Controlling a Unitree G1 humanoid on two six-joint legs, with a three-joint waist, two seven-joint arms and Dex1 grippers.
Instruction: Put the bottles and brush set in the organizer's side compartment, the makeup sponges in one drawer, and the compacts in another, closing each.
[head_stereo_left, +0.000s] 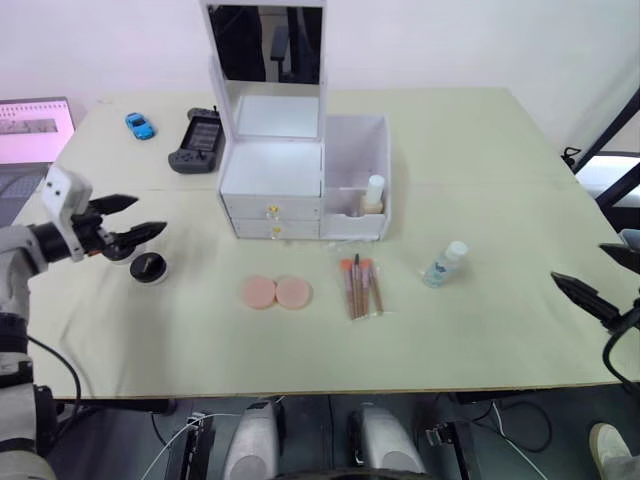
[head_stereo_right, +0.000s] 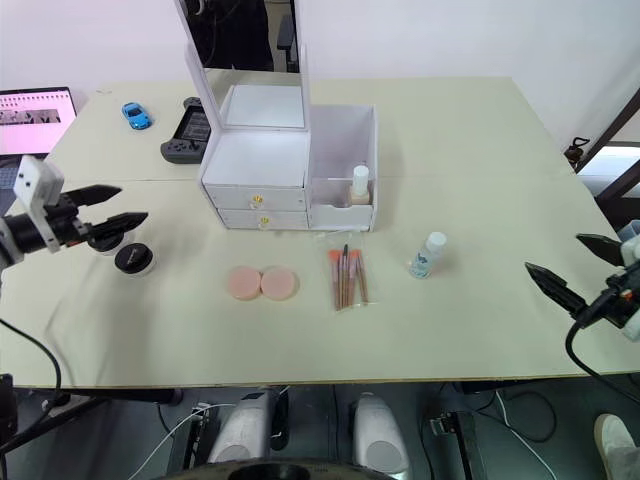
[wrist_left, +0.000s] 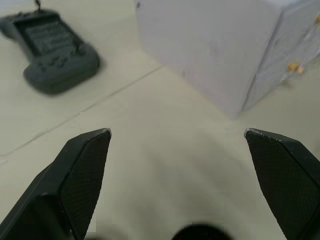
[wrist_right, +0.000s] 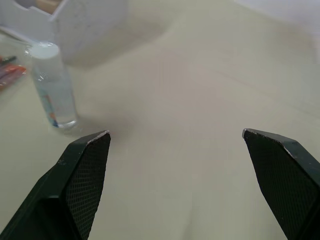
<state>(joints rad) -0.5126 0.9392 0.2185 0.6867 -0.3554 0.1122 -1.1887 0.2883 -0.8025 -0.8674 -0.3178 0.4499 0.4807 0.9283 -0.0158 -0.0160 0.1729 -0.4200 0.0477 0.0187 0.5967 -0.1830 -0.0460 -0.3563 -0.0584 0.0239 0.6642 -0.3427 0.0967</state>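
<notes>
Clear blue-label bottle (head_stereo_left: 444, 264) stands upright on the counter (head_stereo_left: 480, 170), forward and inboard of the right end effector (head_stereo_left: 592, 285), well apart from it, just outboard of the brush set (head_stereo_left: 361, 287). The beige-liquid bottle (head_stereo_left: 374, 195) already stands in the side compartment (head_stereo_left: 356, 160) of the organizer (head_stereo_left: 290, 170); both drawers look shut. Two makeup sponges (head_stereo_left: 276, 293) lie side by side and touching in front of the drawers. One compact (head_stereo_left: 148, 268) sits just below and ahead of the left end effector (head_stereo_left: 128, 232); a second seems partly hidden behind those fingers, cannot confirm. Risks, as judgement: the clear bottle is narrow and light, so a fingertip meeting it off-centre would likely tip or roll it toward the counter edge; the flat, slick brush pouch may slide rather than lift; a compact gripped by its thin rim could squirt out; a hard push on a drawer might shift the whole organizer, or jolt its upright mirror lid. State: left end effector spread wide, holding nothing, hovering over the compact without visible contact. Right end effector likewise wide apart, empty, clear of the counter, its fingers aimed toward the clear bottle.
</notes>
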